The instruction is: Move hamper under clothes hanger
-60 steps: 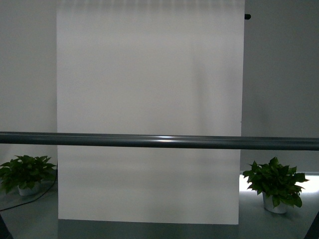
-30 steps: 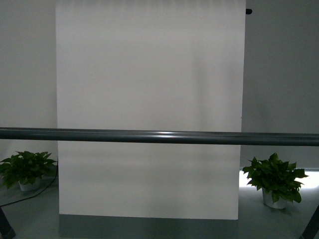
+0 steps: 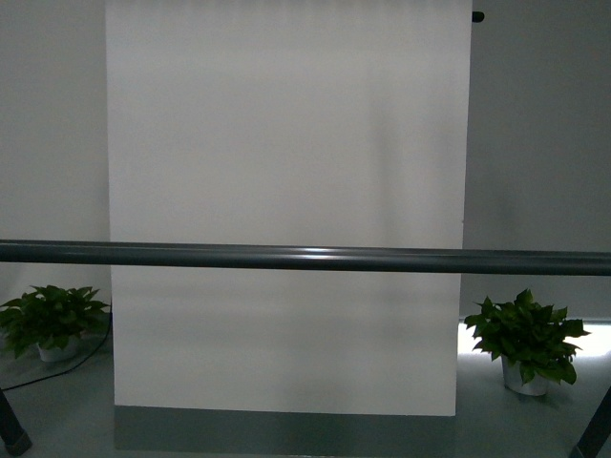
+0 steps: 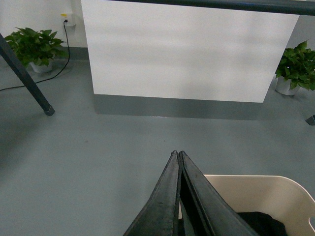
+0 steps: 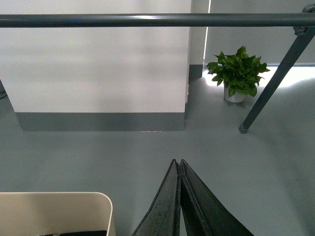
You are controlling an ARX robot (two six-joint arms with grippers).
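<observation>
Both my left tool (image 4: 178,156) and right tool (image 5: 177,163) are pressed together, tapering black, above the smooth beige round-cornered hamper (image 4: 275,196); the clothes hanger's (image 3: 305,258) round grey tube crosses ahead.

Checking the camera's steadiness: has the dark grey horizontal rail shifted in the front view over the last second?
Yes. The dark grey horizontal rail sits higher in the frame, though the white panel rose too, so the camera probably moved.

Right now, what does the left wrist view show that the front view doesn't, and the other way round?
Only the left wrist view shows the left gripper, fingers shut together, the beige hamper below it with dark cloth inside, and a wall socket. Only the front view shows a small black fitting high on the wall. Both show the clothes hanger rail, its slanted legs, the white panel, two potted plants and the grey floor.
</observation>
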